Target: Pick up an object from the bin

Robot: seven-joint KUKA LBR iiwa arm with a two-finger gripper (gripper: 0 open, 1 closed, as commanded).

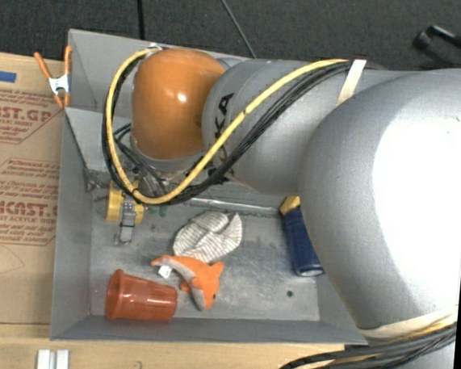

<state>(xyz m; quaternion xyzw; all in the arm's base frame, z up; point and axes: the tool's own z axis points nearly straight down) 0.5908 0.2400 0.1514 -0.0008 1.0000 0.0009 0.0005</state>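
Closest to my camera is the arm (392,195), its thick silver body bent across the bin (72,229) so the wrist points down at the floor. Yellow and black cables (217,150) loop loosely round the orange cover (169,101), I judge to leave slack for turning. Below it the gripper (126,220) hangs near the left wall over bare floor. I cannot tell whether it is spread or pressed together, and I make out nothing held in it. Nearest to it lie a striped cloth (208,233), an orange soft toy (197,275) and a red-brown cup (140,297) tipped on its side. A blue tube (300,243) rests farther right. Black letters (224,112) on the arm are cut off by the cables, so I cannot read them.
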